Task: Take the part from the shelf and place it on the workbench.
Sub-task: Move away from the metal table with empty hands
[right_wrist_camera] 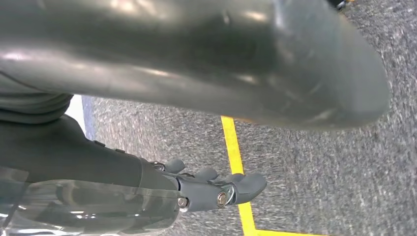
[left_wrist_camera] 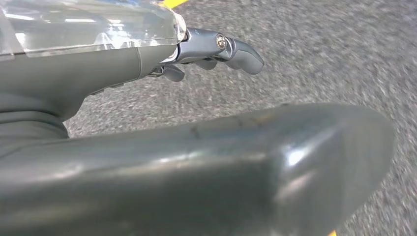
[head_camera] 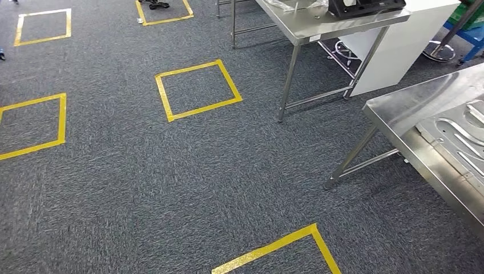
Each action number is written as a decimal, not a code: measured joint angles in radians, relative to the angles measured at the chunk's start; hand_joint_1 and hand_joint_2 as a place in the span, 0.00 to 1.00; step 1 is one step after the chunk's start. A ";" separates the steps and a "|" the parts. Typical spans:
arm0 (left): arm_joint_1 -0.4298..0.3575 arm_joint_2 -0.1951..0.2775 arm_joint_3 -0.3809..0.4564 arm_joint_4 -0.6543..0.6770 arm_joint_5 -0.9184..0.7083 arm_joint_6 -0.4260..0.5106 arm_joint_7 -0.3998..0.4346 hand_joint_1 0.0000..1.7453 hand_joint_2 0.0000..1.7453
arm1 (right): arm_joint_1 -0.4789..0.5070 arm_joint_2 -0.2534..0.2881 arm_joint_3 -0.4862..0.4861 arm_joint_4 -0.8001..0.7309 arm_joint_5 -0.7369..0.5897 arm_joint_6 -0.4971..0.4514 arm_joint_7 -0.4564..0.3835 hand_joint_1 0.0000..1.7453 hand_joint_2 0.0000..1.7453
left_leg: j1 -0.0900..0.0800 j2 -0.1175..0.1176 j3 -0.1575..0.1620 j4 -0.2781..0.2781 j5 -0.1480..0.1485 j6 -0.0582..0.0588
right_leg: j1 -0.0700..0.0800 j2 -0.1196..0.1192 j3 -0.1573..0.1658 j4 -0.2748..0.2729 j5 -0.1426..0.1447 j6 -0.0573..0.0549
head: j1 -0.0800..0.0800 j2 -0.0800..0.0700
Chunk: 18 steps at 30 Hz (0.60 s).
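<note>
**Grey carpet floor, workbench at right, both hands hanging empty**

Grey carpet is filling most of the head view, marked with yellow tape squares. At the right edge a steel workbench is standing on thin legs, and a pressed metal part with raised ribs is lying flat on its top, partly cut off by the frame edge. Further back a second steel table is carrying a black object and clear plastic wrap; a white cabinet is sitting just behind it.

Left hand is hanging over the carpet in the left wrist view, fingers lightly curled and apart, gripping nothing. Right hand is showing the same way in the right wrist view, fingers apart and empty, hanging above a yellow tape line on the carpet. Both hands are released.

The part on the workbench is lying well apart from both hands; neither hand is touching it. Whether this is the task's own part cannot be told. A shelf cannot be made out.
</note>
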 joint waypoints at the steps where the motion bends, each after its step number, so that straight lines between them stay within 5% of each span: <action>1: 0.001 0.000 -0.003 0.000 -0.002 0.000 0.002 0.00 0.00 | 0.001 -0.001 -0.001 0.000 -0.001 0.000 -0.001 0.00 0.00 | -0.004 -0.015 0.001 0.000 0.000 0.001 | 0.005 0.005 0.011 -0.033 0.032 -0.009 | 0.000 0.000; 4: 0.000 -0.003 -0.010 0.000 -0.004 0.004 0.004 0.00 0.00 | 0.001 -0.008 -0.004 0.000 -0.003 0.001 -0.003 0.00 0.00 | -0.005 -0.054 0.003 0.000 0.002 0.000 | 0.025 0.066 0.096 -0.230 0.137 -0.048 | -0.002 0.000; 6: -0.003 -0.007 -0.012 0.000 -0.001 0.006 0.006 0.00 0.00 | 0.000 -0.014 -0.004 0.000 -0.002 0.004 0.000 0.00 0.00 | 0.001 -0.074 -0.003 -0.001 0.006 -0.007 | 0.032 0.091 0.116 -0.282 0.149 -0.066 | -0.001 0.000; 8: -0.001 -0.006 -0.013 0.000 0.002 0.009 0.007 0.00 0.00 | -0.001 -0.015 -0.005 0.000 -0.002 0.010 0.007 0.00 0.00 | 0.003 -0.092 -0.005 -0.008 0.012 -0.018 | 0.031 0.069 0.125 -0.303 0.158 -0.073 | 0.000 0.000; 10: 0.002 -0.004 -0.013 0.000 0.004 0.012 0.011 0.00 0.00 | 0.000 -0.015 -0.006 0.000 -0.002 0.016 0.018 0.00 0.00 | -0.003 -0.057 -0.014 0.014 -0.004 -0.026 | 0.023 0.039 0.147 -0.343 0.174 -0.076 | -0.001 0.000; 12: -0.001 -0.004 -0.014 0.000 0.004 0.016 0.021 0.00 0.00 | 0.005 -0.014 -0.006 0.000 -0.002 0.021 0.030 0.00 0.00 | -0.002 0.004 -0.060 0.109 -0.061 -0.035 | 0.020 0.007 0.161 -0.364 0.181 -0.073 | -0.002 0.000; 14: -0.001 -0.004 -0.015 0.000 0.004 0.018 0.032 0.00 0.00 | 0.008 -0.013 -0.007 0.000 -0.002 0.022 0.039 0.00 0.00 | 0.009 0.026 -0.118 0.222 -0.109 -0.050 | 0.018 -0.026 0.161 -0.360 0.176 -0.067 | -0.003 0.000; 16: 0.004 -0.004 -0.018 0.000 0.003 0.018 0.040 0.00 0.00 | 0.008 -0.012 -0.008 0.000 -0.002 0.022 0.047 0.00 0.00 | 0.022 0.036 -0.117 0.220 -0.087 -0.067 | 0.011 -0.055 0.159 -0.348 0.165 -0.056 | -0.003 0.000; 18: 0.007 -0.004 -0.022 0.000 0.001 0.018 0.042 0.00 0.00 | 0.008 -0.010 -0.009 0.000 -0.002 0.022 0.054 0.00 0.00 | 0.035 0.068 -0.053 0.099 -0.027 -0.083 | 0.003 -0.082 0.158 -0.327 0.148 -0.040 | -0.003 0.000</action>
